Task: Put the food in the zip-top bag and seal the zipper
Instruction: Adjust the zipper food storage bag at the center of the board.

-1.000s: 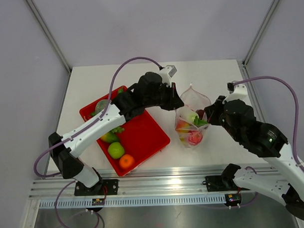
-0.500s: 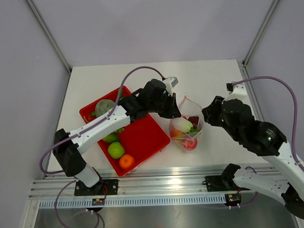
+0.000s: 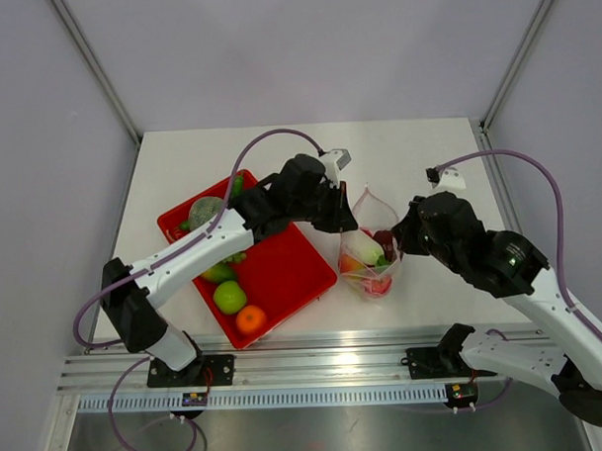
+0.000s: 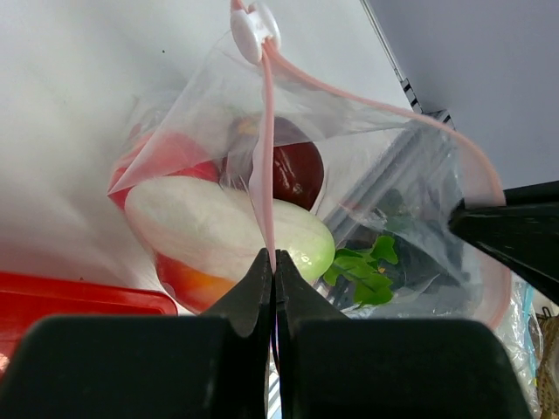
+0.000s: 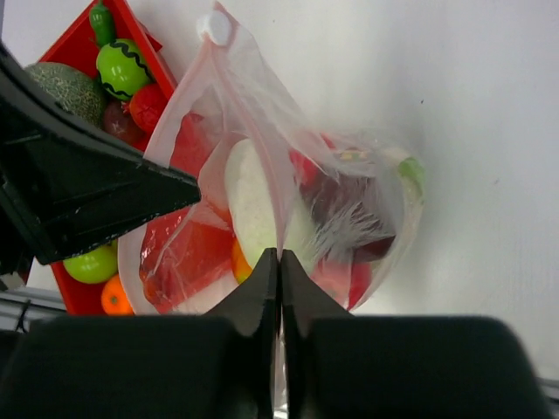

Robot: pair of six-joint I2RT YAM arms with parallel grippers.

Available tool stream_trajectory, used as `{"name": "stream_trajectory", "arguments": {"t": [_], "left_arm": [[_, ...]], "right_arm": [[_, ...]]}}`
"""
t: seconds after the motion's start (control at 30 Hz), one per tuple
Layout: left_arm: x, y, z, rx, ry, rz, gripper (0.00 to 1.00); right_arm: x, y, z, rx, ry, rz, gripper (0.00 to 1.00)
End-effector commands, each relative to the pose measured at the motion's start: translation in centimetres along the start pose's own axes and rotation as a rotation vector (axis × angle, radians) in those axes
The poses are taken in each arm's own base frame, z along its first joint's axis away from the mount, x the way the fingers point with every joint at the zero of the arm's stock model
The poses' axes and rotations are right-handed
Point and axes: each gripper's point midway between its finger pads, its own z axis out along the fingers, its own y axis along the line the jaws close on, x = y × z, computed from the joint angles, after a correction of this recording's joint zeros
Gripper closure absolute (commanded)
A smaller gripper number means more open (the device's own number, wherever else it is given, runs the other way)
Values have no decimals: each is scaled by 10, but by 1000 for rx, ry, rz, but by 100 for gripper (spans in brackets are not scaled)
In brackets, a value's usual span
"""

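Observation:
The clear zip-top bag (image 3: 367, 268) stands on the table right of the red tray, held up between both arms. It holds food: a white radish (image 4: 218, 229), a dark red fruit (image 4: 295, 170), green leaves (image 4: 362, 271) and red and orange pieces. My left gripper (image 4: 272, 255) is shut on the pinkish zipper strip (image 4: 265, 157) at the bag's left rim, below the white slider (image 4: 253, 26). My right gripper (image 5: 279, 253) is shut on the bag's opposite rim (image 5: 278, 201). In the top view the left gripper (image 3: 351, 227) and the right gripper (image 3: 397, 244) flank the bag's mouth.
The red tray (image 3: 283, 271) lies left of the bag. It holds two green apples (image 3: 229, 297), an orange (image 3: 250, 318), a netted melon (image 3: 206, 209) and a small watermelon (image 5: 122, 65). The table's front rail runs close below the bag.
The right gripper has moved a little toward the front. The bag's mouth has narrowed, and the bag has shifted a little left and toward the front.

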Motion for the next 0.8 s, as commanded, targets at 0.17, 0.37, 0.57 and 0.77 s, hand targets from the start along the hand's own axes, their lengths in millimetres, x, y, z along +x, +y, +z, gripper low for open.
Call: {"name": "stream_trajectory", "arguments": {"t": [0.17, 0.37, 0.57, 0.77], "left_arm": [[-56, -34, -38, 73, -91, 88, 100], [-97, -75, -67, 166, -170, 147, 100], [-31, -13, 14, 88, 20, 51, 100], [-49, -34, 6, 136, 14, 63, 100]], "right_arm": [[-73, -4, -40, 40, -227, 18, 100], [-109, 8, -65, -10, -328, -3, 100], [-10, -32, 15, 171, -101, -54, 100], [-46, -14, -9, 94, -188, -22, 100]]}}
